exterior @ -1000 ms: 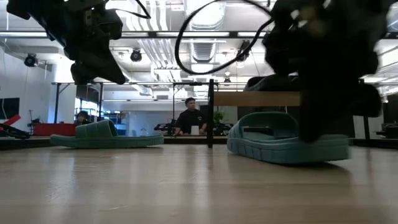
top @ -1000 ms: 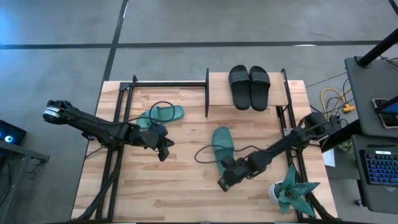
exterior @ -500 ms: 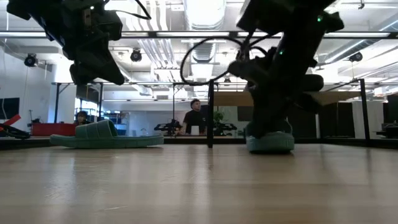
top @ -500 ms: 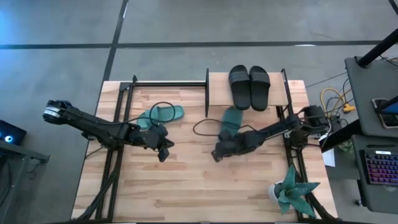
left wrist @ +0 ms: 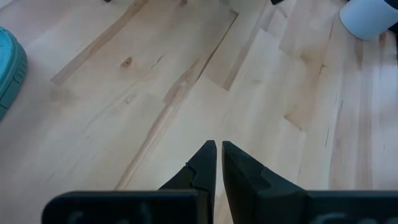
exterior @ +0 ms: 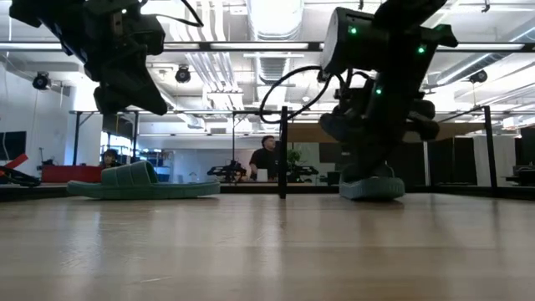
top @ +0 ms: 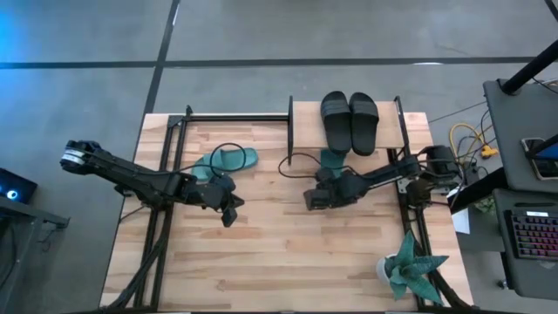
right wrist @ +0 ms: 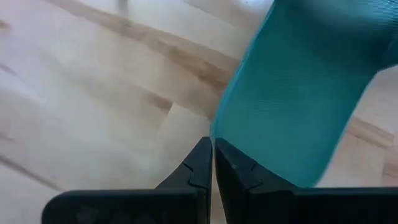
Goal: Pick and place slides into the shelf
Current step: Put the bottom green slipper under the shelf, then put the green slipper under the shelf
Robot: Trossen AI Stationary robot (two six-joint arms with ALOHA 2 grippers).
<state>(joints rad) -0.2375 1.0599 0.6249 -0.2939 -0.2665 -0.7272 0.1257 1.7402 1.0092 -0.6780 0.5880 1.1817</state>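
At the shelf's (top: 410,131) six o'clock edge, the right gripper (top: 314,197), fingers closed, touches a teal slide (top: 330,160). The left gripper (top: 229,212) hovers at nine o'clock, fingers closed and empty.

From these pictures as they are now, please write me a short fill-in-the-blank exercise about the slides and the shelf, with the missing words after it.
1. The pair of black slides lies on the ___ board of the shelf.
2. The right gripper, shut, is at the heel of a ___ slide pointing under the shelf.
3. The other teal slide lies on the table beside the ___ arm.
4. The left gripper holds ___.

Missing words: top; teal; left; nothing
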